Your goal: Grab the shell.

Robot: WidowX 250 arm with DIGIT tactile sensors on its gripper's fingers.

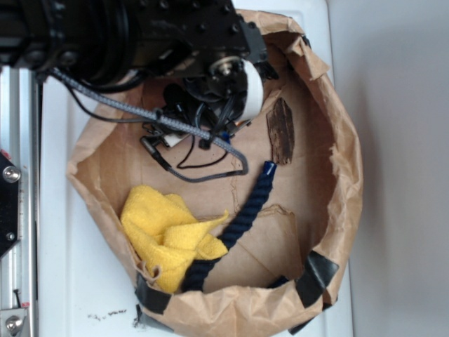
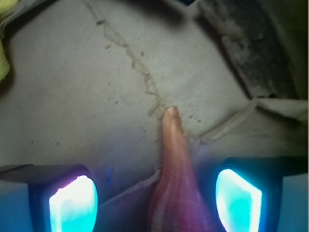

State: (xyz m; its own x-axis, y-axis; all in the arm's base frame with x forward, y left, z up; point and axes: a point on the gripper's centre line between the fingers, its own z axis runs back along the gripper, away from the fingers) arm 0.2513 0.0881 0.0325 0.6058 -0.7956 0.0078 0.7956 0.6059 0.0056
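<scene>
While gripper (image 2: 155,200) hangs wide astride shell (image 2: 175,183), note: hard, glossy, slippery, tapered tail; pinch knobby body instead.

The shell (image 2: 175,183) lies on creased brown paper (image 2: 87,96), its pointed orange-pink tail aimed up the frame and its wider body running off the bottom edge. The two fingers (image 2: 72,205) glow cyan on either side of it, spread apart with a gap to each. A dark bark piece (image 2: 256,53) sits upper right.
</scene>
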